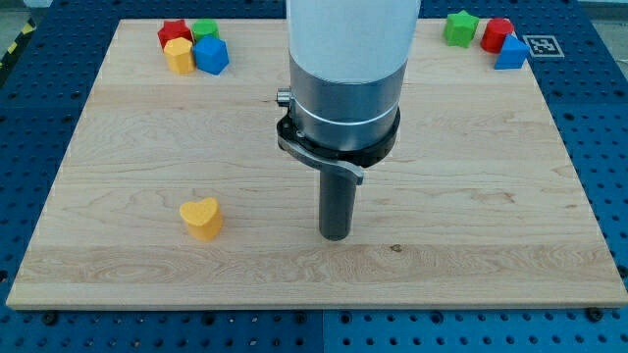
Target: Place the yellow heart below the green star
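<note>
A: Eight blocks on our wooden board [471, 196], in three lots. Log them.

B: Near the top-left corner we have four packed together: a red block [174, 32], a green block [205, 30], a yellow block [180, 56] and a blue block [211, 56]. Red and green sit nearer the top edge, yellow and blue just below them, all touching or nearly so.

A: Top-right corner?

B: Three there: the green star [459, 27], then a red block [497, 34] to its right, and a blue block [510, 53] nearest the corner, by a printed marker tag [542, 45].

A: And the yellow heart [201, 218]?

B: Alone, toward the bottom-left corner, closer to the bottom edge than the top, well apart from both clusters and far from the green star.

A: Our tool?

B: We carry no gripper, so nothing opens, closes or holds. My tip [336, 236] rests on the board near the middle of the bottom edge, to the view's right of the yellow heart, clear bare wood between them, touching no block.
</note>
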You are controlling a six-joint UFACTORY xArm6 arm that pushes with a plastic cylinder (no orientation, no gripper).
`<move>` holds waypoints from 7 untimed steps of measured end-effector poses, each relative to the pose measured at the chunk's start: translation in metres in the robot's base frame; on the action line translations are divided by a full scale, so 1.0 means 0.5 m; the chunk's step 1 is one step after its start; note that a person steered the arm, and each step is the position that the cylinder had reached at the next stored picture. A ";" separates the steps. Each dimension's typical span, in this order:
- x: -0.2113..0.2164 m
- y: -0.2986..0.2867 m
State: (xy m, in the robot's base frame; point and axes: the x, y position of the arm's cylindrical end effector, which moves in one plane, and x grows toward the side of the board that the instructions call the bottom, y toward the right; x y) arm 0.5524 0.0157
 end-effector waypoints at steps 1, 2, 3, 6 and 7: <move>0.009 -0.004; 0.031 -0.055; 0.032 -0.162; -0.037 -0.304; 0.013 -0.367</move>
State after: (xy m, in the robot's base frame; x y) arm 0.5590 -0.1680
